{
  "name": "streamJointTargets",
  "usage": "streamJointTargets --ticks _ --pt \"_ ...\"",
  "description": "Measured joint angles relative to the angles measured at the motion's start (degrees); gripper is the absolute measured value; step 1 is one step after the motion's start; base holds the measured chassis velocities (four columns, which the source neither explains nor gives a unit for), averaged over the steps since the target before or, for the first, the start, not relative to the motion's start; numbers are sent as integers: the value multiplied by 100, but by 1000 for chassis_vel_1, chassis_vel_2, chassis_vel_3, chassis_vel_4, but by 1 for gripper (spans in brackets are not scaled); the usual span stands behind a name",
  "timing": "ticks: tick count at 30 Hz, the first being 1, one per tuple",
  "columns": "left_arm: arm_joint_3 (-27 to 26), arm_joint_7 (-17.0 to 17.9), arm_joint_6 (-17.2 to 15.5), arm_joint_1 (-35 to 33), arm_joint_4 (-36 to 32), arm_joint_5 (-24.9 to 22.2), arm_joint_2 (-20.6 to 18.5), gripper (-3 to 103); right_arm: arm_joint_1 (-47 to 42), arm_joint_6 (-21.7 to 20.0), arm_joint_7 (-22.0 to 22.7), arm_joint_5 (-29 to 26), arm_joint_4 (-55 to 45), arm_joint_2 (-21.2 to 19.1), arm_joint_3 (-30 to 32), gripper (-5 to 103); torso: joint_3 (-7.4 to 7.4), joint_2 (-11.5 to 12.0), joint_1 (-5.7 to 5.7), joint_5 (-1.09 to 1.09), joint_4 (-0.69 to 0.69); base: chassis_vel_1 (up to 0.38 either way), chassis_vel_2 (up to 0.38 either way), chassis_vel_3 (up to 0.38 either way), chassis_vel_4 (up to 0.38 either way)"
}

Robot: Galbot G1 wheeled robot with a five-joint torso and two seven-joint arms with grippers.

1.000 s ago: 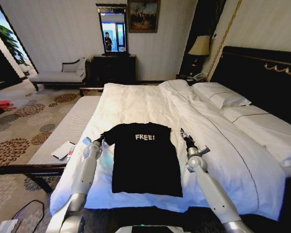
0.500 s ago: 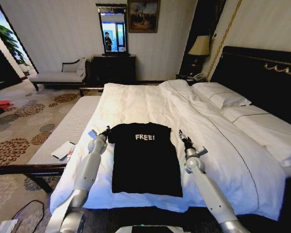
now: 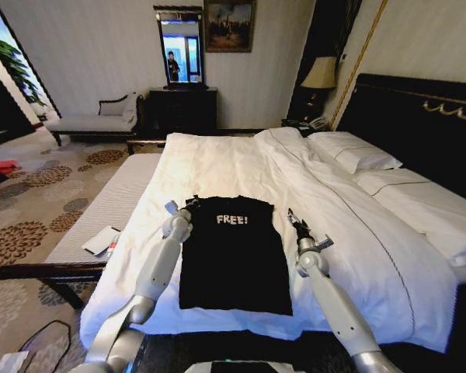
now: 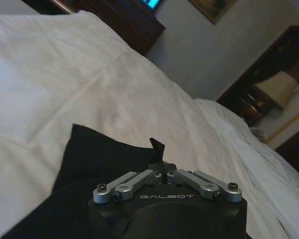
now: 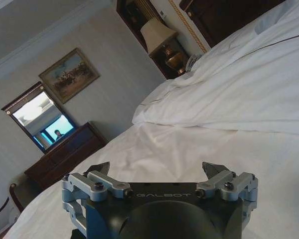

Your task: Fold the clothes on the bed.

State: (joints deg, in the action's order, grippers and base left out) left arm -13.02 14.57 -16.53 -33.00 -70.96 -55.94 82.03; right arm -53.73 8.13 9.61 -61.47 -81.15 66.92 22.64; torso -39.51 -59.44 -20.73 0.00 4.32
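Note:
The clothes are one black T-shirt (image 3: 233, 256) with white "FREE!" lettering, lying flat near the front edge of the white bed (image 3: 217, 167). My left gripper (image 3: 193, 203) is at the shirt's upper left corner, shut on the left sleeve, which is drawn in against the body. In the left wrist view that gripper (image 4: 159, 162) pinches a tip of black cloth, with the T-shirt (image 4: 89, 154) beneath it. My right gripper (image 3: 292, 217) hovers just beside the shirt's right shoulder, apart from the cloth. The right wrist view shows it (image 5: 158, 172) open, over white duvet (image 5: 199, 149).
A pale bench (image 3: 101, 206) runs along the bed's left side with a white item (image 3: 101, 239) on it. Pillows (image 3: 353, 151) and the dark headboard (image 3: 419, 116) are on the right. A chaise (image 3: 93, 120), dresser (image 3: 182, 109) and lamp (image 3: 320, 74) stand at the far wall.
My left gripper has moved right and a little farther up the bed, pulling the left sleeve in toward the shirt's body. The right gripper has barely shifted.

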Motion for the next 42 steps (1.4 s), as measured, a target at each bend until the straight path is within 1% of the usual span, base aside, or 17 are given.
streamJointTargets --ticks 3,11,23,24,25,29,30,31,32,34,35,37,38,39,40,42 --pt "139 -17 15 -4 27 59 41 0 8 5 -2 -4 10 -6 0 100 0 0 0 0 0 0 0 0 0" --pt "284 -32 46 0 94 159 75 0 2 10 -4 -3 9 -3 -5 100 0 -1 1 0 0 0 0 0 0" --pt "506 10 119 31 1 158 121 -1 -43 12 0 37 -59 38 -13 100 0 0 1 0 1 0 0 0 0" --pt "511 22 125 31 -16 159 124 4 -46 12 0 40 -64 39 -12 100 0 0 1 0 1 0 0 0 0" --pt "511 22 125 31 -16 159 124 4 -46 12 0 40 -64 39 -12 100 0 0 1 0 1 0 0 0 0" --pt "388 224 126 -66 -424 85 84 26 -102 13 8 47 -125 34 18 100 0 0 1 0 2 0 0 0 0" --pt "388 224 126 -66 -424 85 84 26 -102 13 8 47 -125 34 18 100 0 0 1 0 2 0 0 0 0" --pt "327 286 116 -115 -585 28 44 31 -112 13 10 47 -140 33 26 100 0 0 1 -1 2 0 0 0 0" --pt "257 343 99 -173 -761 -40 -19 31 -122 13 12 47 -154 31 33 100 0 0 1 -1 2 0 0 0 0" --pt "67 466 59 -375 -1196 -202 -232 42 -150 13 15 45 -196 33 43 100 0 -1 1 -1 1 0 0 0 0" --pt "67 466 59 -375 -1196 -202 -232 42 -150 13 15 45 -196 33 43 100 0 -1 1 -1 1 0 0 0 0" --pt "-146 644 -43 -675 -1653 -427 -536 53 -183 13 17 44 -243 37 47 100 0 0 1 -2 2 0 0 0 0" --pt "-244 765 -153 -877 -1907 -559 -756 53 -202 13 19 44 -268 39 51 100 1 0 1 -2 1 0 0 0 0" --pt "-349 945 -351 -1168 -2232 -663 -1029 58 -223 14 20 44 -297 48 53 100 0 0 1 -1 -1 0 0 0 0" --pt "-349 945 -351 -1168 -2232 -663 -1029 58 -223 14 20 44 -297 48 53 100 0 0 1 -1 -1 0 0 0 0" --pt "-505 1125 -717 -1780 -2763 -730 -1534 69 -254 16 20 46 -339 73 52 100 0 -1 1 -4 -1 0 0 0 0"
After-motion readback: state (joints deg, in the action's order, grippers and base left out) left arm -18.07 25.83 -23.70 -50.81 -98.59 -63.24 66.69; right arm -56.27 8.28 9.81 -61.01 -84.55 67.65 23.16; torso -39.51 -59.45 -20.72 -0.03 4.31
